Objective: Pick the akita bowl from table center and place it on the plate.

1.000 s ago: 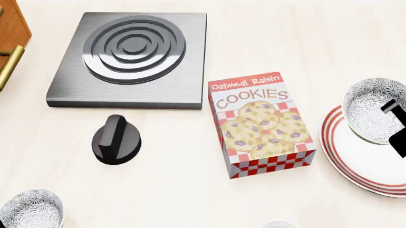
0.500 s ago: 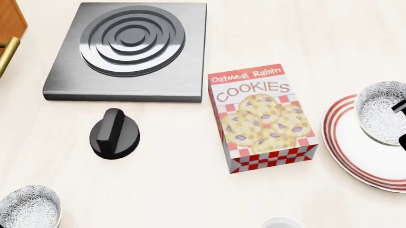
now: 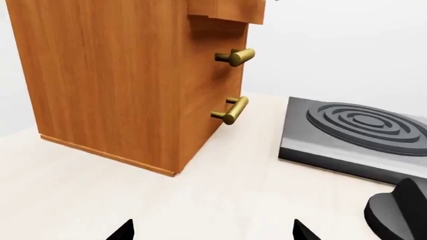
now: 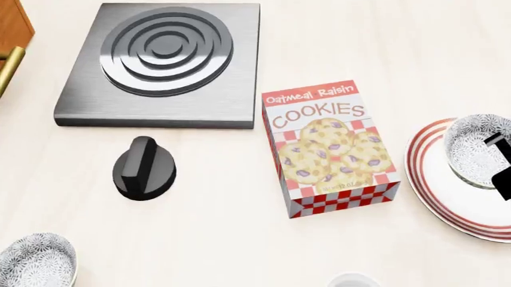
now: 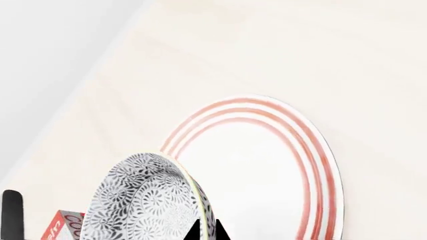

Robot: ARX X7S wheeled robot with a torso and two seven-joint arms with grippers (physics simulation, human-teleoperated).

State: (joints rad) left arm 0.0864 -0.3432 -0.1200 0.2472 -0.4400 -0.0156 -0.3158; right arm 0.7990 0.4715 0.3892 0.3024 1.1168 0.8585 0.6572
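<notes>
**Speckled bowl held over the ringed plate at the bench's right edge**

Nearest in the head view, a second speckled bowl (image 4: 36,260) sits at the near left corner of the bench (image 4: 224,239), and the rim of a small white cup (image 4: 353,280) peeks in at the near edge, right of centre. Both are well apart from the plate.

Further in, a black knob (image 4: 143,168) rests left of centre. To its right lies a cookie box (image 4: 329,149), red-checked and printed "Oatmeal Raisin Cookies".

At the right edge is the plate (image 4: 427,179), white with red rings. The akita bowl (image 4: 475,146) is over the plate's far part, its rim pinched by the right claw (image 4: 499,164), which shows as dark pieces against the bowl's right side. In the right wrist view the akita bowl (image 5: 150,200) is tilted on its side in front of the plate (image 5: 267,165), one dark fingertip (image 5: 207,231) against its rim. Whether the bowl touches the plate cannot be told.

Farther back, a grey burner slab (image 4: 164,63) with raised concentric rings occupies the far left. A wooden cabinet (image 4: 12,24) with a brass handle (image 4: 9,69) stands at the far left edge.

The left claw (image 3: 210,231) shows only in its wrist view, its two dark tips spread apart over bare bench, gripping nothing.
</notes>
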